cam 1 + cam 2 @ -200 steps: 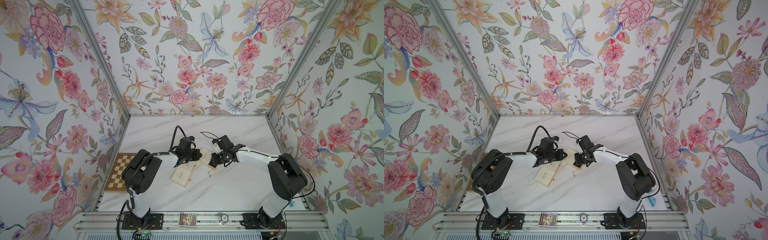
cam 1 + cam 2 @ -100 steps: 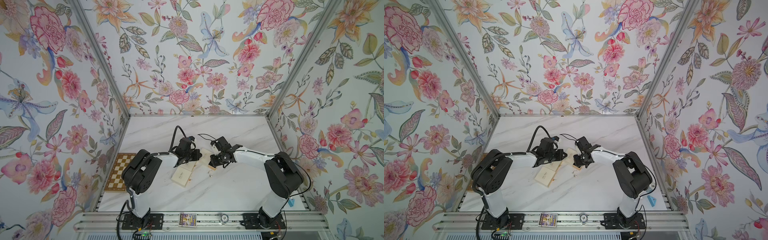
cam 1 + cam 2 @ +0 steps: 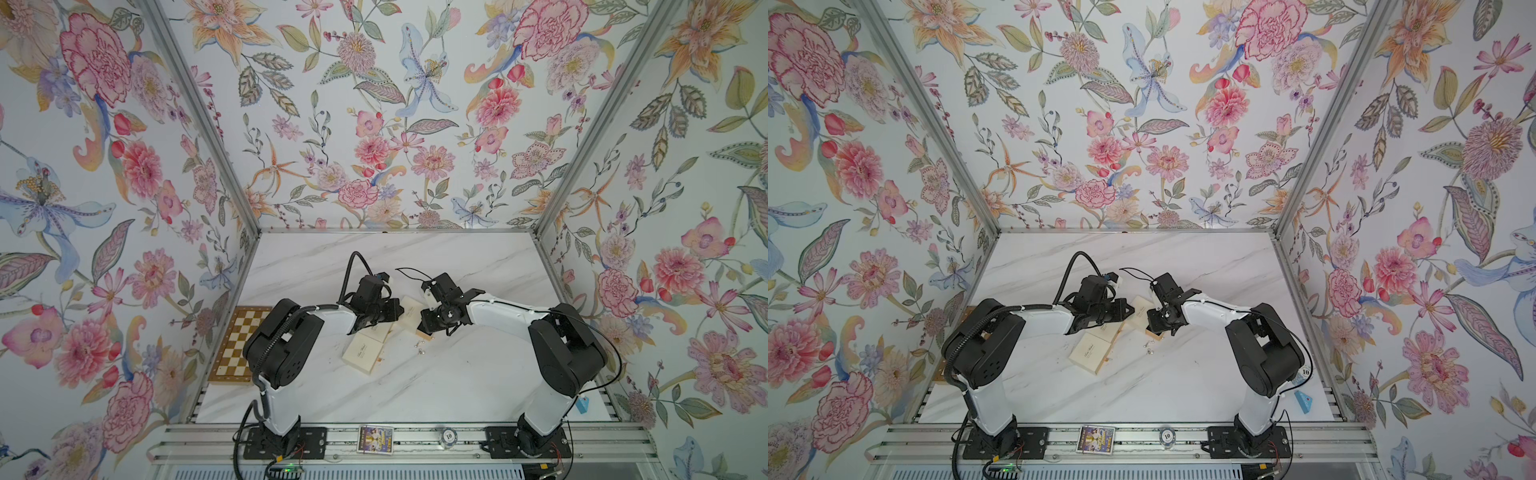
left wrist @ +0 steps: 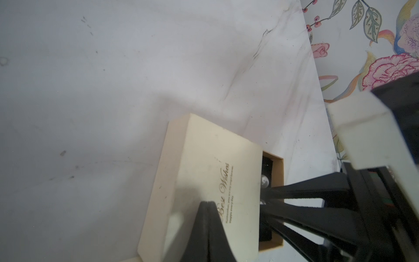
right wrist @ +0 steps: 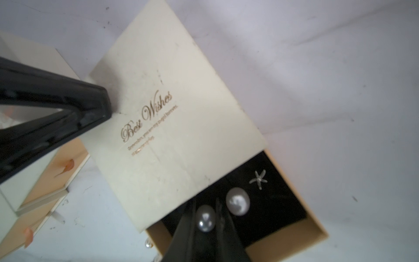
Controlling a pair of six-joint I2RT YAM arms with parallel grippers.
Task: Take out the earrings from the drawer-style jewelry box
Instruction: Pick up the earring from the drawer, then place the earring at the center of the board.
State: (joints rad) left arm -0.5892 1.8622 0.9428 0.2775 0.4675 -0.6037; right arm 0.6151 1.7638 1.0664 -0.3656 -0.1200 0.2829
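Target pearl earring sits in the black foam insert of the drawer, which is pulled partway out of the cream box. Second pearl is just beside it and the starfish stud is a bit further along the foam. All three are just outside the cream box's open end.

Right gripper straddles the target pearl, one jaw each side, narrow gap. Can't tell if it actually bites. Left gripper is closed and empty, tips pressed on the cream box lid near the gold lettering, pinning it to the desk.

Two loose earrings lie on the desk just off the cream box's drawer end. My read: job partly done, three left inside.

Risks:
- Pearl is round and glossy, so it can squirt out on the squeeze and roll across the desk.
- If its post is seated in the foam, a straight lift may drag the insert or drawer up. Left gripper pins the lid only, not the drawer.
- The jaw on the second pearl's side is nearly touching it, so sideways drift knocks it.
- Neighbour boxes sit just beside the cream box on the left-arm side, and a swing that way clips them.
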